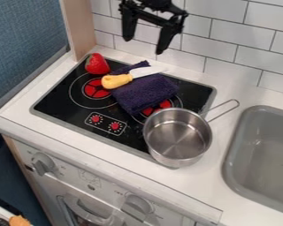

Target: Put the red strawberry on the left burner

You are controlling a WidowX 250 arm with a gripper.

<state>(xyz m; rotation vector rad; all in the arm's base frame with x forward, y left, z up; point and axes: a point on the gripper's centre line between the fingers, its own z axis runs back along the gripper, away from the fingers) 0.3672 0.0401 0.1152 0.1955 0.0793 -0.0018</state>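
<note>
A black gripper [144, 46] hangs above a toy stove [55, 104], its fingers spread and nothing between them, in the camera view. The red strawberry [97, 64] sits below the gripper and toward the view's left, at the cooktop's far-left corner; its long axis is hard to tell. That sideways and downward offset looks to be what the grasp must close. The left burner [97, 88] lies farther below the gripper, just on the camera's side of the fruit. A knife's yellow handle [116, 80], between gripper and burner, could get in the way of the placement.
</note>
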